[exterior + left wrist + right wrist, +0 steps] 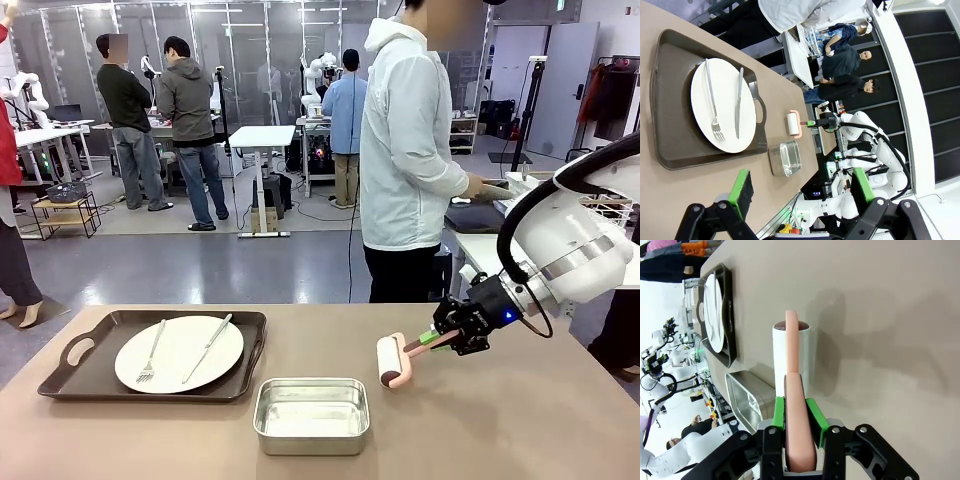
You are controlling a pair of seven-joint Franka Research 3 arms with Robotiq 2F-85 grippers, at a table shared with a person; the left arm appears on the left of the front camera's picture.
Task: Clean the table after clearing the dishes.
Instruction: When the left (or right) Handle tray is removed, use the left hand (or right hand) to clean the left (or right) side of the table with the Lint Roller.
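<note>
Table [560,420]: large pinkish-brown top, seen from the robot's side in the front view; it carries a tray, a steel pan and a roller.
Tray [98,335]: dark brown, rectangular, with handle cut-outs; it sits on the left part of the table, near the far edge.
Plate [180,352]: round, white, lying flat inside the tray, roughly centred.
Fork [152,358]: silver, lying on the left half of the plate, tines towards the robot.
Knife [205,350]: silver, lying on the right half of the plate, beside the fork and apart from it.
Steel pan [311,415]: small, rectangular, near the robot's edge of the table at the middle; it is just right of the tray and not touching it.
Roller [390,362]: white roll on a pink handle, right of the pan and near it. The roll is at the table surface; contact cannot be confirmed.
Right gripper [447,338]: reaches in from the right and is clamped on the pink handle. In the right wrist view the green pads [815,420] press both sides of the handle, with the roll pointing away from the gripper.
Left gripper [801,190]: fingers spread wide, nothing between them, hanging above the table with the tray and pan in front of it.
Person [405,150]: stands at the far side in a white jacket, turned towards a white side table [480,250].
</note>
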